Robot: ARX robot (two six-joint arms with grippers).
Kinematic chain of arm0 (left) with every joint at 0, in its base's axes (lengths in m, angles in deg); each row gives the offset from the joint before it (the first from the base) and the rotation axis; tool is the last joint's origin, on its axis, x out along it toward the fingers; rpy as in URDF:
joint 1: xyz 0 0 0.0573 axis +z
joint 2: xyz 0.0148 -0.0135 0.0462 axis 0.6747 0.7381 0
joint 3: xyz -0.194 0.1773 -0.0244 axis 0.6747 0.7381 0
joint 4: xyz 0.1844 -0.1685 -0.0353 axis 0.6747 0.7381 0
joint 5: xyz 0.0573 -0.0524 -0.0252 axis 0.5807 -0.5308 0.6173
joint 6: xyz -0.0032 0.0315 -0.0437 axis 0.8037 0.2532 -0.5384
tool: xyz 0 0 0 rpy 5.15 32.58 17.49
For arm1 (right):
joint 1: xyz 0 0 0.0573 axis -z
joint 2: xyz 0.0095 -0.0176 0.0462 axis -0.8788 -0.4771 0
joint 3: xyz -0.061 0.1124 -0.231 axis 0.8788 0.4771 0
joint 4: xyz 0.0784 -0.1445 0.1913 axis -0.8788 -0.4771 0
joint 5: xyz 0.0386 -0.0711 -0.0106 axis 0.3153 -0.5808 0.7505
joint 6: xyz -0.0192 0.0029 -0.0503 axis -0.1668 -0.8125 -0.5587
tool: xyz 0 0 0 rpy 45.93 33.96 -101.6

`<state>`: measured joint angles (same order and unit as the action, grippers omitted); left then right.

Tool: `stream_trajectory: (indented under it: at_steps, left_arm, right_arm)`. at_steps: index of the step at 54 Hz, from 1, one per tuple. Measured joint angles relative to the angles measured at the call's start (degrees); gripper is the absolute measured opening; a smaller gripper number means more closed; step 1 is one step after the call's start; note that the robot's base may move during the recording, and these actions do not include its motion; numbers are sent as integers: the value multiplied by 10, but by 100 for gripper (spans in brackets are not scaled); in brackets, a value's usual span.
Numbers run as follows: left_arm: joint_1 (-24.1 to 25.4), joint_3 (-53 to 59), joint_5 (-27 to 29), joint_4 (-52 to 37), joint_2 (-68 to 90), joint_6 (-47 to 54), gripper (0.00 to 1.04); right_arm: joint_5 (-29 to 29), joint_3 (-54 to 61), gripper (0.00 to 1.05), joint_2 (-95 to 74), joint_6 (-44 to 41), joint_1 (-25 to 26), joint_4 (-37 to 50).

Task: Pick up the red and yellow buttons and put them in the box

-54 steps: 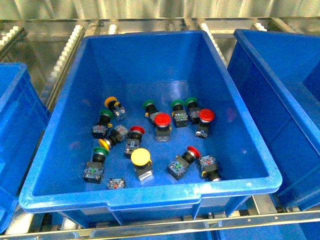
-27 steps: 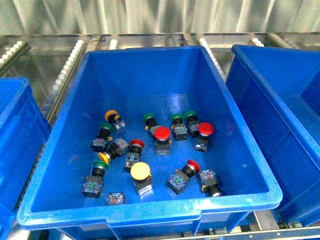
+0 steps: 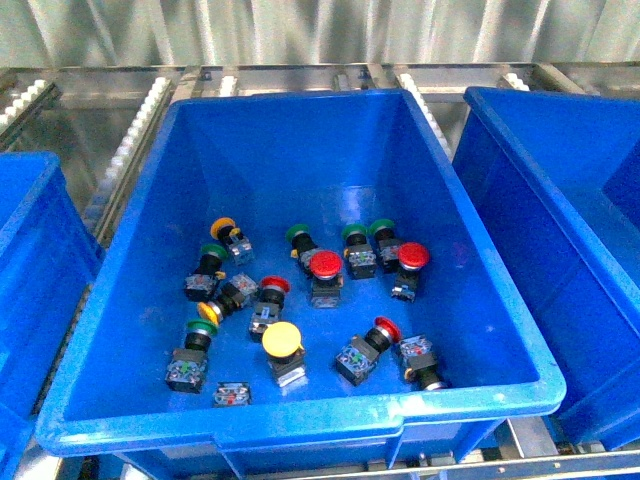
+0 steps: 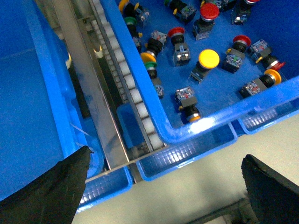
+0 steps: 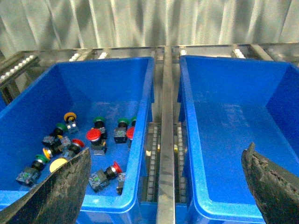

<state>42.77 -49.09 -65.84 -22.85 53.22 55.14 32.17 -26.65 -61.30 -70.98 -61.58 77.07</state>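
Jaws of the left gripper point(image 4: 166, 156) and right gripper point(image 5: 168, 149) stand wide apart, gripping nothing.

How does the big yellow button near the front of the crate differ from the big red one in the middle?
The yellow button has a yellow cap, the red button a red one. The yellow button lies nearer the crate front wall with bare floor around it; the red button sits mid-floor, close beside a green-capped one. The yellow cap looks slightly wider. Both have round mushroom caps facing roughly up.
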Motion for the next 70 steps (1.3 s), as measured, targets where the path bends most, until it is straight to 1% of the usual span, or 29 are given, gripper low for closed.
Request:
stream_trajectory:
  at_steps: [4,9,13,17,22,26,33,36,42,47,60,70]
  left_arm:
    - [-22,-31,15,-52,74,27,97]
    - [-55,-66,31,-87,148,40,97]
    - [-82,-96,35,-99,195,42,97]
    - [-111,-126,51,-117,244,47,97]
    - [-131,-157,59,-124,295,50,97]
    - [-140,-174,75,-136,334,60,97]
    - [-150,-196,74,-134,391,72,97]
    - [-155,-205,84,-137,413,77,97]
    - [-175,-231,99,-148,464,86,97]
    - [-188,-259,103,-149,498,86,97]
    - [-198,-328,116,-147,579,83,97]
    - [-217,-382,120,-147,647,81,97]
  right_arm:
    - [0,0,98,0,0,0,0]
    - [0,0,98,0,0,0,0]
    - [0,0,98,0,0,0,0]
    - [0,0,98,0,0,0,0]
    - [0,0,98,0,0,0,0]
    - [0,0,98,0,0,0,0]
    - [0,0,98,0,0,0,0]
    - [0,0,98,0,0,0,0]
    - [0,0,98,0,0,0,0]
    - [0,0,98,0,0,0,0]
    - [0,0,98,0,0,0,0]
    - [0,0,98,0,0,0,0]
